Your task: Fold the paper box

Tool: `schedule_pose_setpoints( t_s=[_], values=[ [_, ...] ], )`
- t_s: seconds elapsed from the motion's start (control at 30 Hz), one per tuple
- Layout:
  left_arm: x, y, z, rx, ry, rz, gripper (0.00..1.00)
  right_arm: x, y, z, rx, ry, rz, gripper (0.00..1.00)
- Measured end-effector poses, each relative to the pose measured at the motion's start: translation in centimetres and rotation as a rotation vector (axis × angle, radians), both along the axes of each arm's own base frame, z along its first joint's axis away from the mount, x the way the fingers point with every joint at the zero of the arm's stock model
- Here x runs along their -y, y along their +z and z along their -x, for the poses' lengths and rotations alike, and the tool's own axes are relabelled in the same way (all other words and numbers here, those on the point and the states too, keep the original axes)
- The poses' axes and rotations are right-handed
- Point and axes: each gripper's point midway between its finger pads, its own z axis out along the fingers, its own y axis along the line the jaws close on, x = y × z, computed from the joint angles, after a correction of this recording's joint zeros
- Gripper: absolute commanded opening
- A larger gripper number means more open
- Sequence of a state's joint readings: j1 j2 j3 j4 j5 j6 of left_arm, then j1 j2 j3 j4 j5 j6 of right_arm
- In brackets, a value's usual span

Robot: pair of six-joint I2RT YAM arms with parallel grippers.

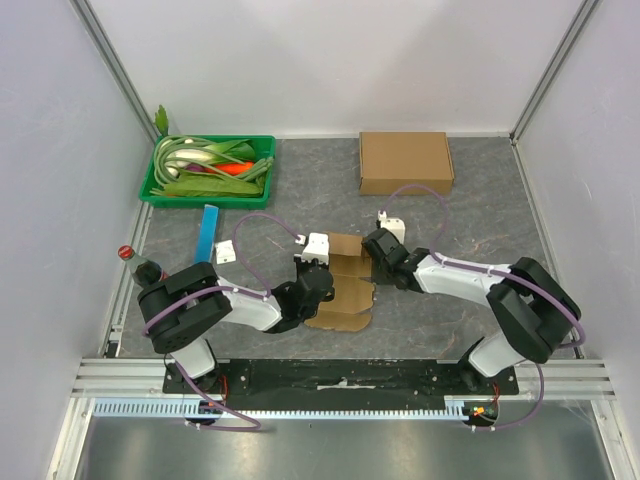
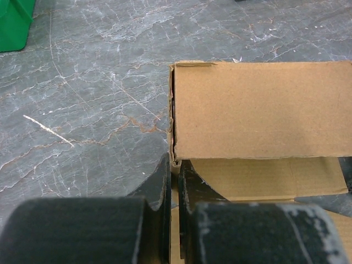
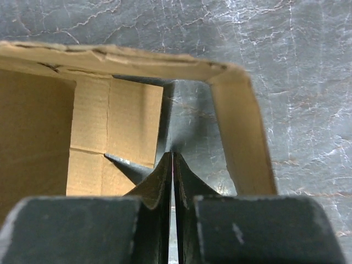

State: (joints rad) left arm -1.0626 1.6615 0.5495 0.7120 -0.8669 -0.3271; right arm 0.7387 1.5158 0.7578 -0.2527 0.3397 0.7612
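The brown cardboard box (image 1: 345,285) lies partly folded on the table's middle, its near flaps flat. In the left wrist view one raised wall (image 2: 258,110) stands in front of my left gripper (image 2: 175,165), which is shut on that wall's left edge; cardboard shows between its fingers. In the top view the left gripper (image 1: 318,262) is at the box's left side. My right gripper (image 1: 377,248) is at the box's right side. In the right wrist view it (image 3: 173,157) is shut, with its tips inside the raised cardboard walls (image 3: 239,126) and nothing visible between them.
A finished closed cardboard box (image 1: 405,162) sits at the back right. A green tray (image 1: 160,190) of vegetables stands at the back left. A blue strip (image 1: 208,232) and a red-capped bottle (image 1: 135,265) are left of the left arm.
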Motion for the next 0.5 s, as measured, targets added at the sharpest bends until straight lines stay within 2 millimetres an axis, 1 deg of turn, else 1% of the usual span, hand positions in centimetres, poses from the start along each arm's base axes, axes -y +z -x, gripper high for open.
schedule_pose_setpoints(
  t_s=[0.1, 0.17, 0.23, 0.33, 0.43, 0.5],
  values=[
    [0.0, -0.1, 0.0, -0.002, 0.002, 0.005, 0.02, -0.3, -0.4, -0.5, 0.012, -0.004, -0.004, 0.05],
    [-0.1, -0.1, 0.1, -0.004, 0.003, 0.008, 0.02, -0.6, -0.3, -0.8, 0.036, 0.003, -0.022, 0.04],
    [-0.3, -0.2, 0.0, -0.002, 0.012, 0.006, 0.02, -1.4, 0.1, -1.1, 0.067, 0.026, -0.071, 0.04],
    [-0.4, -0.3, 0.1, -0.003, 0.016, 0.008, 0.02, -2.8, 1.4, -1.3, 0.116, 0.058, -0.172, 0.03],
    [-0.4, -0.3, 0.2, -0.004, 0.017, 0.011, 0.02, -4.7, 3.2, -2.1, 0.173, 0.087, -0.276, 0.02],
    [-0.4, -0.3, 0.2, -0.004, 0.017, 0.011, 0.02, -5.7, 3.8, -2.5, 0.190, 0.094, -0.325, 0.02]
  ],
)
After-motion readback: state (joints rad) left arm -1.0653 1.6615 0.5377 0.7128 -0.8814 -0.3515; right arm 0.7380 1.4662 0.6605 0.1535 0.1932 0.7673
